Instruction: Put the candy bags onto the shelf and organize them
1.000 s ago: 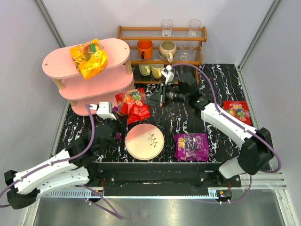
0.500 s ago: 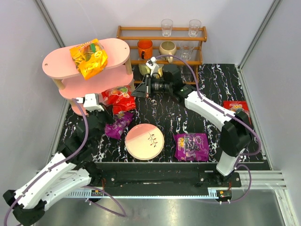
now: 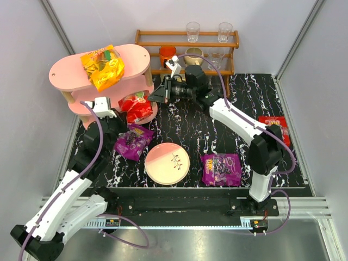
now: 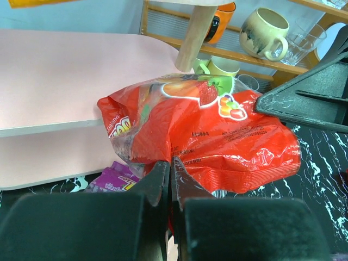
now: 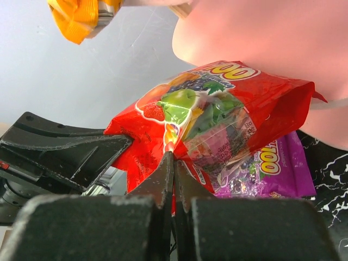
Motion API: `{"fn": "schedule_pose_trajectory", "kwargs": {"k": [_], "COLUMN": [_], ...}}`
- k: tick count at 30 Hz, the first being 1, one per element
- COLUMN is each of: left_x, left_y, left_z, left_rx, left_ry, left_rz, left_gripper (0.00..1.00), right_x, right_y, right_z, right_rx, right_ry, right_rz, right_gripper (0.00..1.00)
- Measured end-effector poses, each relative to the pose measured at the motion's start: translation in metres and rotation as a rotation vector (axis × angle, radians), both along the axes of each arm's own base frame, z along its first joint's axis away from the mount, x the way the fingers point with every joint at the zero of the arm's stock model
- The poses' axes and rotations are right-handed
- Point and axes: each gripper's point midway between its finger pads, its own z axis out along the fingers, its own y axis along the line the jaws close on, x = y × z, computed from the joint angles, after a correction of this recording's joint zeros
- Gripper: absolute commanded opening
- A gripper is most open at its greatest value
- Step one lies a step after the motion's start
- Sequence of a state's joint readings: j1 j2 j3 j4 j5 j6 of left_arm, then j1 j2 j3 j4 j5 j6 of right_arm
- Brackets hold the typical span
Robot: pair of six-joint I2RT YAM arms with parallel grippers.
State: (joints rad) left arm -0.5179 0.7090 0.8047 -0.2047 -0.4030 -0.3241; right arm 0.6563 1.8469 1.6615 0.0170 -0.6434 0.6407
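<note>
Enclosing the scene on three sides, plain grey walls (image 3: 272,32) rise around a black table (image 3: 217,125) veined with white like marble. At its back left stands the pink shelf (image 3: 133,57), three rounded boards on pale wooden posts. Beside it, along the back wall, is a brown rack (image 3: 209,44) holding mugs (image 4: 265,33) and glasses (image 3: 193,31). A round pink-and-cream plate (image 3: 167,163) lies near the front middle.

The orange-yellow bag (image 3: 102,66) rests on the shelf's top board. The right purple bag (image 3: 221,169) lies flat just right of the plate. The left purple bag (image 3: 132,141) lies tilted just left of it, in front of the shelf. The second red bag (image 3: 273,126) sits well off at the table's right edge, partly hidden by the right arm.

The red candy bag (image 3: 136,107) hangs at the right end of the shelf's two lower boards, by a post; whether it rests on either board cannot be told. The left gripper (image 4: 169,179) is pinched tight on its lower edge. The right gripper (image 5: 173,174), on the rack side, is clamped on the opposite edge, fingers all but meeting.
</note>
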Motion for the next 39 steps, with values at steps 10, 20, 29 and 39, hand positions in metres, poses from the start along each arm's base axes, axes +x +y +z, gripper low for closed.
{"fn": "schedule_pose_trajectory", "kwargs": {"k": [10, 20, 29, 39], "left_x": [0.022, 0.036, 0.053, 0.061], "left_y": [0.015, 0.026, 0.044, 0.076], "left_z": [0.007, 0.013, -0.014, -0.024], "left_rx": [-0.01, -0.015, -0.04, -0.11], "left_ry": [-0.005, -0.012, 0.021, 0.026], "left_rz": [0.014, 0.023, 0.06, 0.116], "left_gripper": [0.0, 0.0, 0.0, 0.0], "right_x": [0.019, 0.034, 0.053, 0.058], "right_y": [0.013, 0.024, 0.04, 0.058], "right_z": [0.005, 0.004, -0.024, -0.027], "right_rx": [0.018, 0.032, 0.019, 0.039], "right_ry": [-0.026, -0.045, -0.033, -0.038], "right_rz": [-0.008, -0.014, -0.002, 0.024], "right_gripper": [0.0, 0.0, 0.0, 0.43]}}
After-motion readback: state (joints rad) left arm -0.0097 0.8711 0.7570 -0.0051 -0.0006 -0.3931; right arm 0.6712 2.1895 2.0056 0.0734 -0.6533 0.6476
